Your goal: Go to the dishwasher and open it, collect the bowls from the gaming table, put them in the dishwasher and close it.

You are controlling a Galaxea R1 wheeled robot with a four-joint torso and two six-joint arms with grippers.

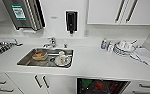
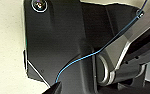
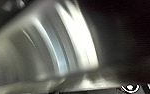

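The white surface is seen from above, with the sink set into it and dishes lying in the basin. Below the surface edge, the dishwasher is seen standing open, its dark interior exposed. Inside it, a green bowl and a reddish-orange one can be made out, so loading is judged done or nearly so. Another reddish patch beside them cannot be identified.

No arm is seen in the head view, so places relative to the jaws cannot be given. The left wrist view is taken up by the robot's own dark plate over a pale floor; the right wrist view is smeared by motion. How far either pair of jaws is parted, and whether anything is held, cannot be told.

The closing step is judged to be in hand. For that, the door would have to be reached low down and swung up until shut.
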